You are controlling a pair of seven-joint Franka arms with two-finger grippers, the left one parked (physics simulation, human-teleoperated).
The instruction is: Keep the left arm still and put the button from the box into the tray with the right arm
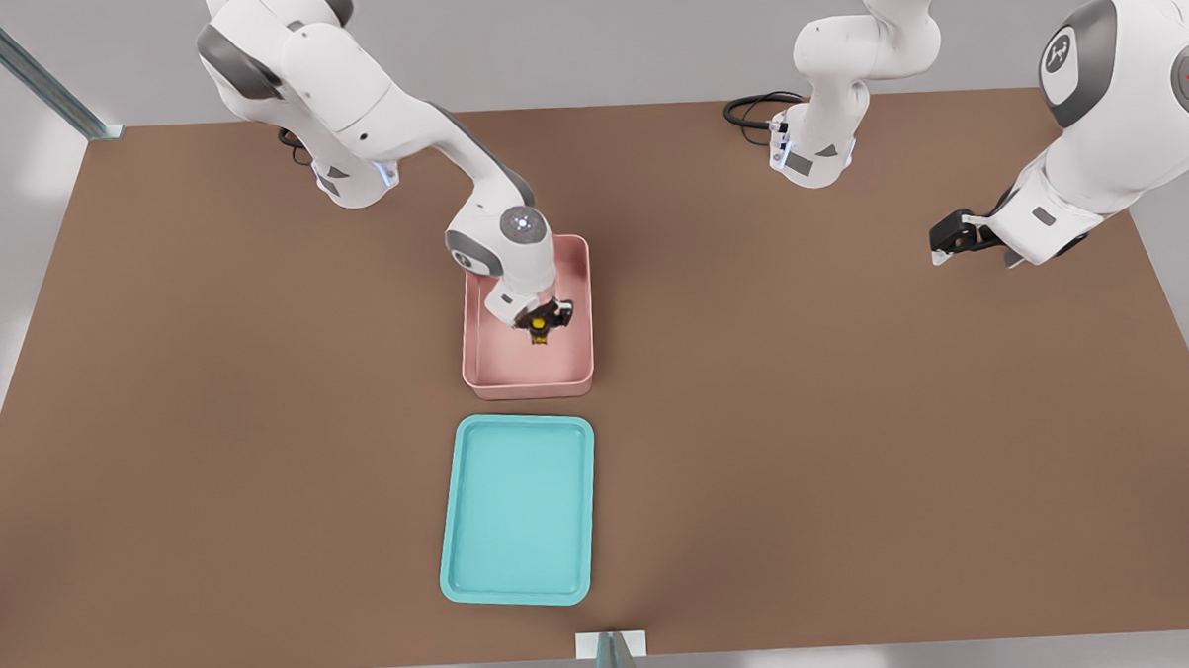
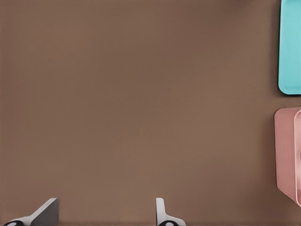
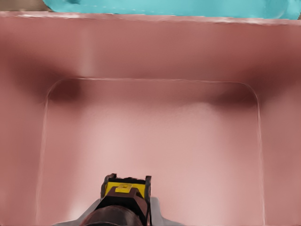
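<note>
The claw (image 1: 540,326) is being held down inside the box (image 1: 485,372), clenched on the button (image 1: 537,325), which is being kept low within the pink walls. The tray (image 1: 518,510), just beside on the bench (image 1: 854,414), is being left unfilled; lifting and transfer are judged outstanding.

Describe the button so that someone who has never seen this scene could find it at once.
On the brown table, find the pink box just beyond the turquoise tray. The working arm's gripper reaches down into that box, and the button sits between its fingers. It is the only yellow thing in view: a tiny round yellow cap on a dark base.
</note>
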